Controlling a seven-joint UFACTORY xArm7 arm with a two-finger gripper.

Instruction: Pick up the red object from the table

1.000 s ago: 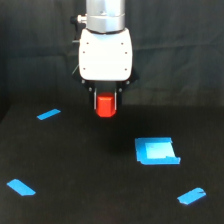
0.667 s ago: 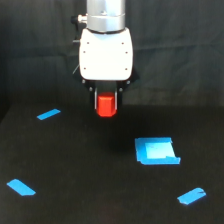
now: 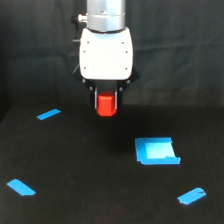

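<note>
Red object (image 3: 106,105) clamped between dark fingers (image 3: 96,99) of gripper (image 3: 106,106), held clear of the table (image 3: 75,170). Top of block tucked under white wrist housing (image 3: 106,52), lower part poking out below the fingertips. Jaws closed narrow onto block sides. Matte black surface underneath, faint shadow patch below and slightly toward exterior view's right. Blue square patch (image 3: 156,151) lying flat, down and toward exterior view's right of the held block, well apart. Blue tape strips scattered: one (image 3: 48,114) near exterior view's left at about block height, one (image 3: 21,187) lower left, one (image 3: 191,196) lower right. Silver arm link (image 3: 106,14) rising out of frame top.
</note>
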